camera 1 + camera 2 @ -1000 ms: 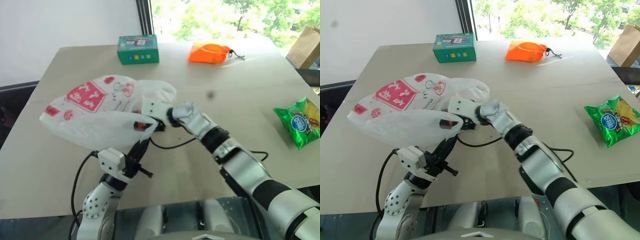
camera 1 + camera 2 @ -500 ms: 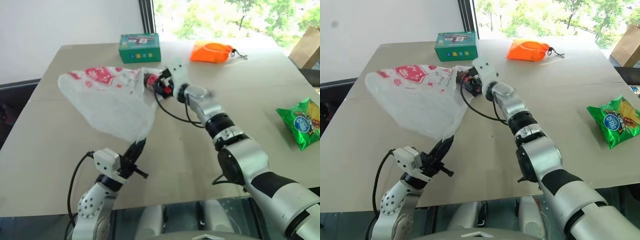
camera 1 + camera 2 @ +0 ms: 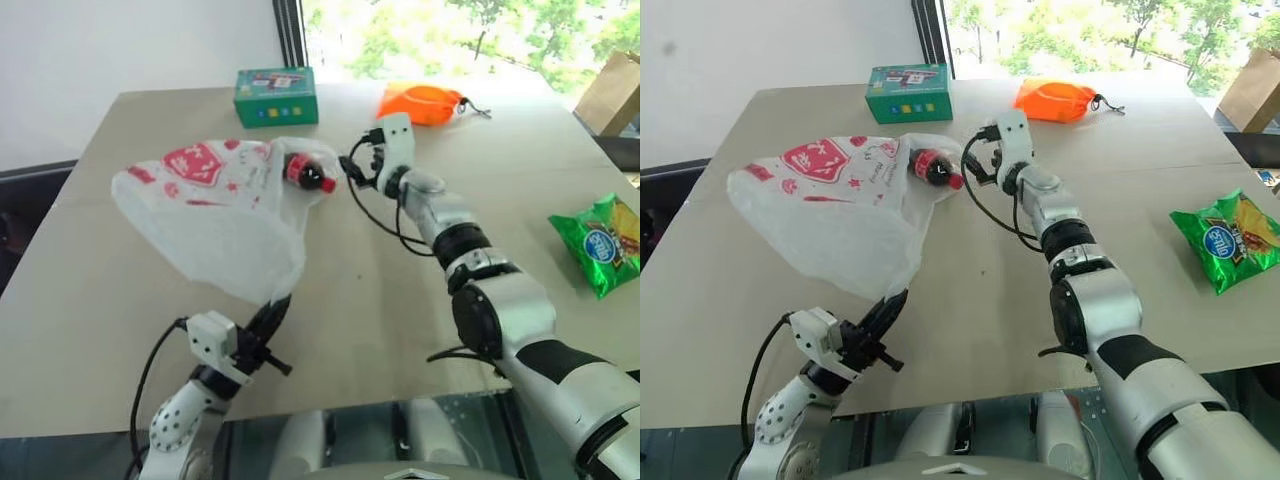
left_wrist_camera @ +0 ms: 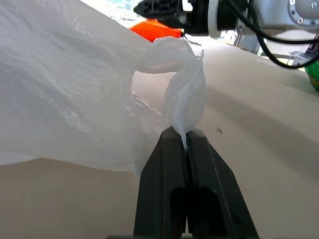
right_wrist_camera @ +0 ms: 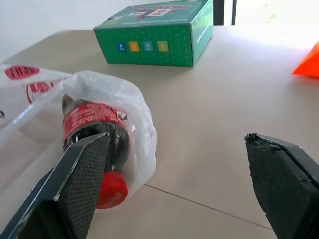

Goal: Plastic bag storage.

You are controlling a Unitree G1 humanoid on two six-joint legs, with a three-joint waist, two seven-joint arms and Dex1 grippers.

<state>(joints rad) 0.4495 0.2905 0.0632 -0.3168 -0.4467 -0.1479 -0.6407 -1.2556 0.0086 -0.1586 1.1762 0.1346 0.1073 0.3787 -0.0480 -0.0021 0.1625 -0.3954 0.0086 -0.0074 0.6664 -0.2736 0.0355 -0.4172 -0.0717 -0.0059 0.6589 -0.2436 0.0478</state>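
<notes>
Crinkling translucent, your plastic bag (image 3: 215,215) hangs pinched in your left gripper (image 4: 186,144); your right gripper (image 5: 174,184) gapes wide beside the bagged cola bottle (image 5: 92,132), holding nothing.

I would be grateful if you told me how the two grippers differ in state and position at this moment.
The left gripper is shut on a twisted end of the plastic bag, while the right gripper stands wide open and holds nothing. The left gripper sits low near the table's front edge, under the bag; the right gripper reaches farther over the table, beside the bag's mouth, where a dark bottle with a red cap lies. Both have black fingers.
</notes>
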